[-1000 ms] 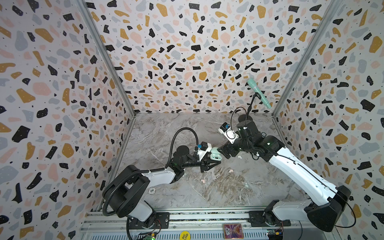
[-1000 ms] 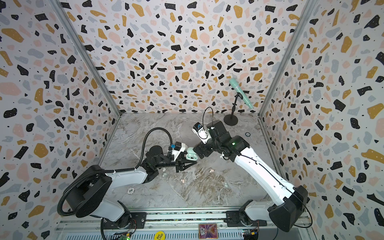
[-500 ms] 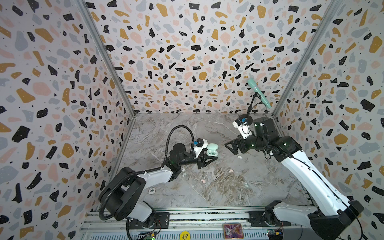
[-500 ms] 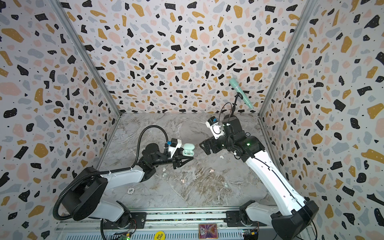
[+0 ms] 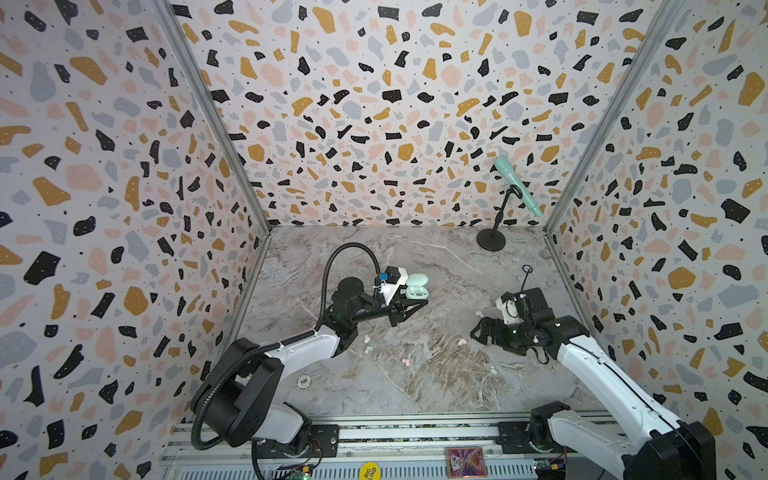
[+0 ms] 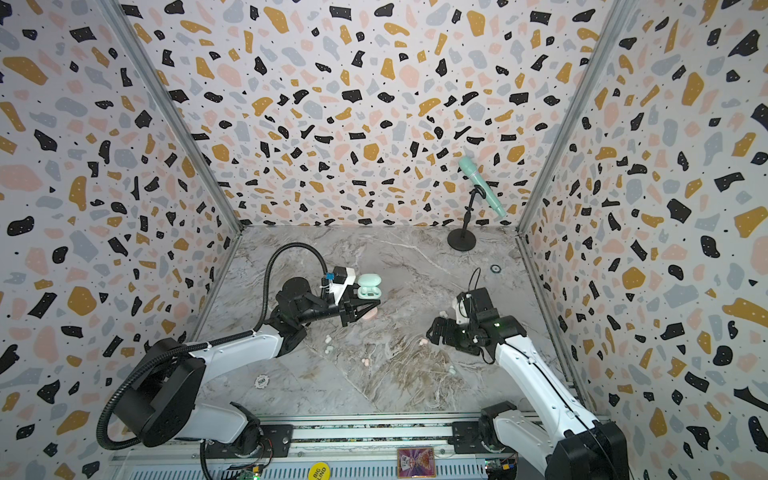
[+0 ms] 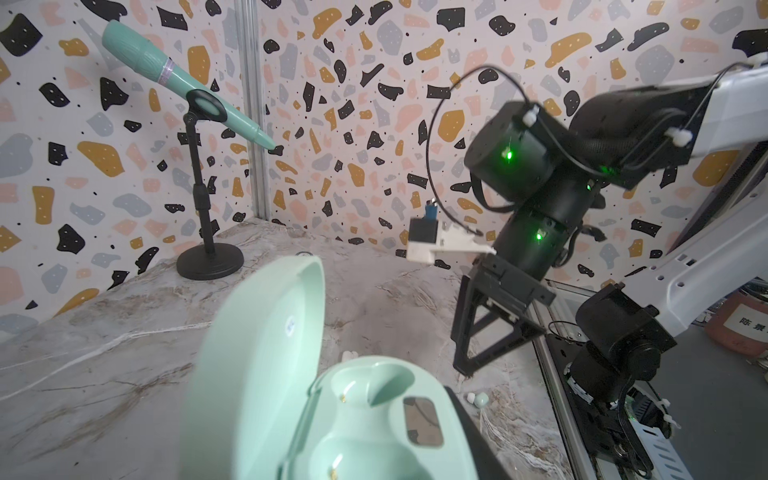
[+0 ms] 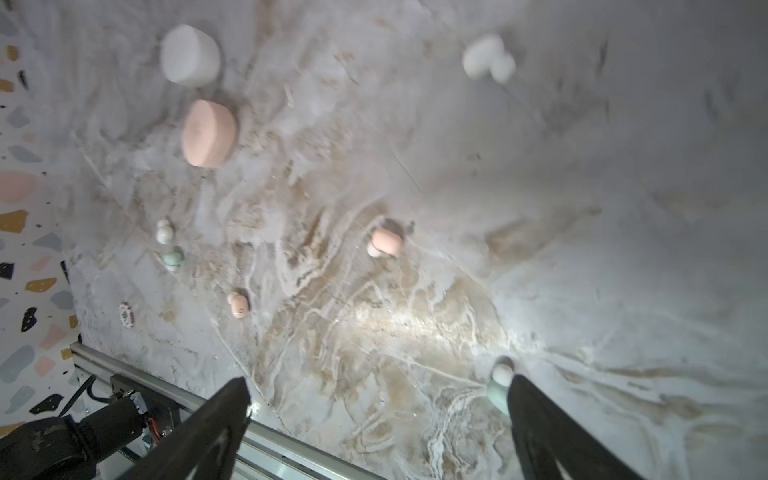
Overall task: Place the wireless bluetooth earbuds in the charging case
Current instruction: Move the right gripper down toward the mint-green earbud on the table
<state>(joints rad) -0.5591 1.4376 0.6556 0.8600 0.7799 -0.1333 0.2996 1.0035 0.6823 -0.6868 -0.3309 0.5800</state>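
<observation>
Marble table (image 5: 415, 257), left claw (image 5: 419, 301) gripping mint case (image 5: 417, 286)

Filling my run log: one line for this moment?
left gripper shut on open mint case | right gripper open, empty | earbuds loose on table

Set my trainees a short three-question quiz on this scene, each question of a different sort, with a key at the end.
1. True or false: the green case in the left gripper has its lid open.
2. Pick one. The right gripper is: A shut on a spoon; B open, over the table; C shut with nothing in it.
3. In the right wrist view, how many closed cases lie on the table, and in what colours?

Key: 1 true. 2 B. 3 two: the white case and the pink case.
</observation>
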